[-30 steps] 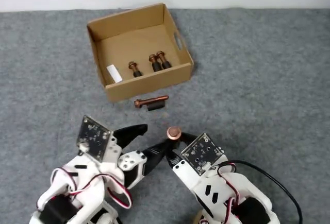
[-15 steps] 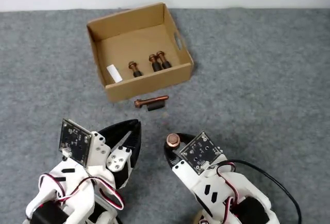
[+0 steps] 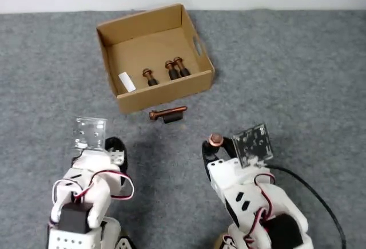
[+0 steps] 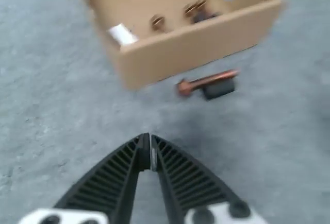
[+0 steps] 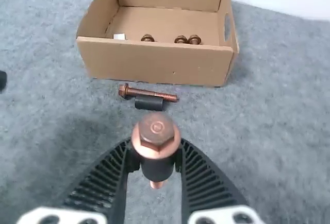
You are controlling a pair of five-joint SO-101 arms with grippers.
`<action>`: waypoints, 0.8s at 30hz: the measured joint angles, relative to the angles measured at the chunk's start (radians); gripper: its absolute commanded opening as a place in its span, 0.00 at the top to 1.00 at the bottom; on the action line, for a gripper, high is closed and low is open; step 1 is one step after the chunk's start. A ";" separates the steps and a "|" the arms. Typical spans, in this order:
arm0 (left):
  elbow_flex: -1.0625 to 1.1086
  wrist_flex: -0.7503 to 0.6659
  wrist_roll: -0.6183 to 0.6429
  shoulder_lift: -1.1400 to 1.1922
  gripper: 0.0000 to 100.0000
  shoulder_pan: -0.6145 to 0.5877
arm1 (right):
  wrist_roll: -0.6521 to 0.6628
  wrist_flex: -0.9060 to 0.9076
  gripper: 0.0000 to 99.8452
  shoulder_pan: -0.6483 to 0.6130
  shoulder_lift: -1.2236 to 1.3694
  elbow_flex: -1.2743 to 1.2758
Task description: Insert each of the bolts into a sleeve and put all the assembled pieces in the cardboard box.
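Right gripper [image 5: 154, 156]: fingers clamped on the held piece [image 5: 155, 140], a copper bolt with a black sleeve around its shank. The hex head faces the wrist camera and the bolt tip pokes out past the sleeve. In the high view the held piece [image 3: 215, 140] is at the front of the right arm, on the near side of the bench [image 3: 297, 77] and well apart from the box.

Left gripper [image 4: 150, 151]: fingers pressed together with nothing between them, pointing at bare bench short of the box. In the high view the left gripper [image 3: 113, 145] is tucked close to its own arm.

Loose bolt [image 3: 167, 112] lies flat on the bench just in front of the box's front wall, roughly parallel to it. Loose sleeve [image 3: 172, 118] lies against the shank on the near side, beside the bolt and not around it. Both wrist views show the same layout: loose bolt [image 5: 147, 93], loose sleeve [image 5: 148, 103].

Cardboard box [image 3: 166, 91]: open top, with a handle cutout in one side wall. There are three boxed pieces inside near the front wall, one alone [image 3: 150, 77] and two side by side [image 3: 171, 70] [image 3: 181, 67]. A white slip [image 3: 126, 82] lies on the box floor beside the single one.
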 measured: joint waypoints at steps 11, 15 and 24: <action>0.279 -0.224 -0.058 0.003 1.00 0.000 | -0.008 -0.304 0.99 0.006 0.586 -0.315; 0.279 -0.235 -0.060 0.003 1.00 0.000 | -0.006 -0.448 0.99 0.006 0.819 -0.436; 0.279 -0.235 -0.060 0.003 1.00 0.000 | 0.097 -0.715 0.99 0.006 1.310 -0.684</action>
